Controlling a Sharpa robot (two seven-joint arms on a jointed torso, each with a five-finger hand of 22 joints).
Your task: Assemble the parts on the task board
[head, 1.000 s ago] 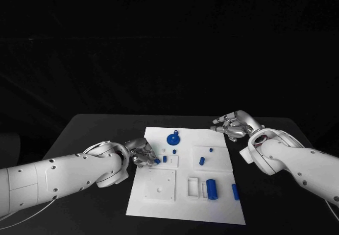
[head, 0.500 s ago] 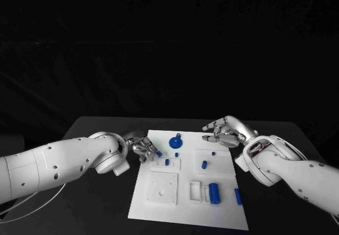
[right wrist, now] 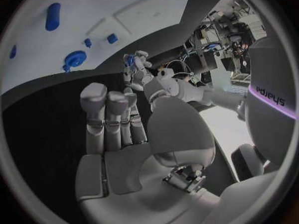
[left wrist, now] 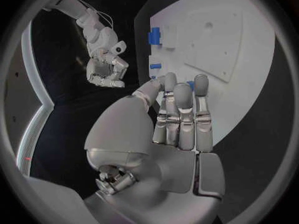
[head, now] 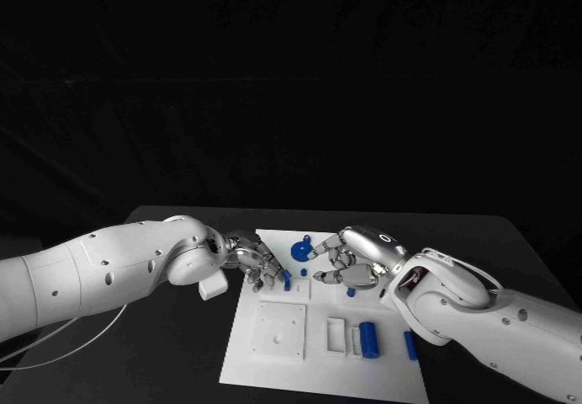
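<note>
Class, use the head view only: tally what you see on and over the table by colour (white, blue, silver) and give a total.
White task board: 1
Blue parts: 7 in sight; the hands may hide more
Silver hands: 2, left hand and right hand
Total: 10

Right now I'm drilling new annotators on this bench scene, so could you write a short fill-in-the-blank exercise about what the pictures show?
1. The small blue parts lie on a flat white task board that rests on a ____ table.
2. The round blue disc-shaped part sits near the board's ____ edge, seen from the robot.
3. The left hand pinches a small ____ part in its fingers.
4. The right hand hovers over the board and holds ____.

Missing words: black; far; blue; nothing
</note>
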